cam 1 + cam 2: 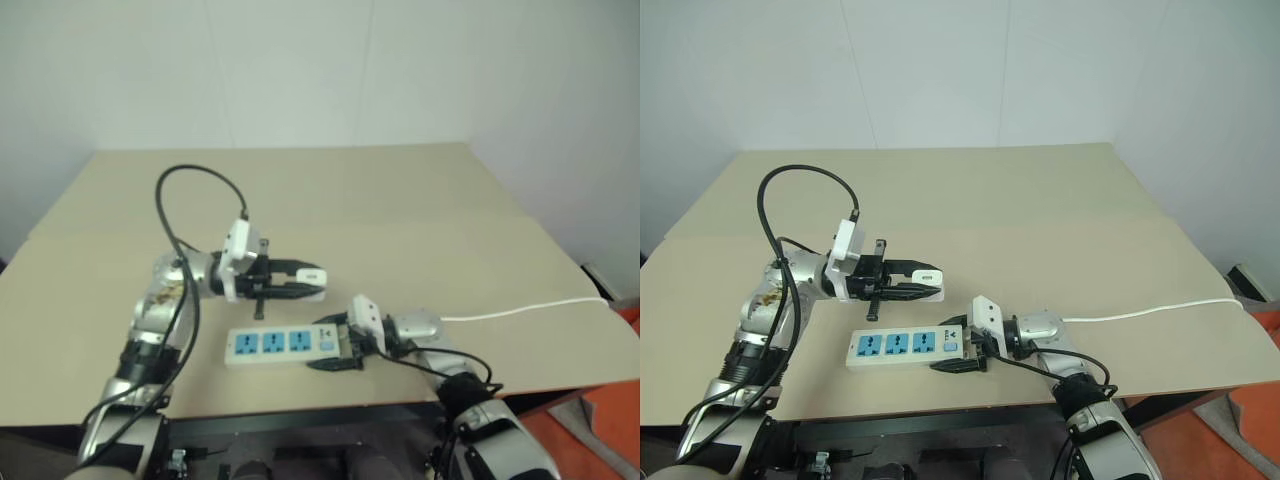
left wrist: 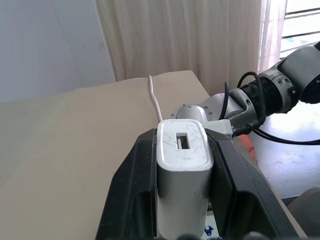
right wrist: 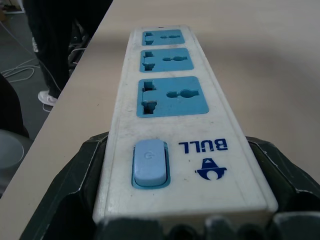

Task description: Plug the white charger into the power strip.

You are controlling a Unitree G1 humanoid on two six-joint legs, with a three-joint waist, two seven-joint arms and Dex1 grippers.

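**Charger held just behind the strip, strip gripped at its switch end**

Head views: the power strip (image 1: 908,346) lies flat on the tan table (image 1: 1040,200), near its front edge. The right gripper (image 1: 962,353) has its two black fingers clamped on the strip's switch end, where the thin white cord (image 1: 1150,312) runs off toward the table's right edge. The left gripper (image 1: 915,281) hangs just behind the strip and above it, its fingers pressed together on the white charger (image 1: 927,277).

Left wrist view: the charger (image 2: 182,170) sits squeezed between both black fingers (image 2: 130,190), its slotted end facing outward.

Right wrist view: the strip (image 3: 170,115) stretches away from the gripper, showing a pale blue switch (image 3: 149,161) and three blue socket faces (image 3: 172,96), all unoccupied.
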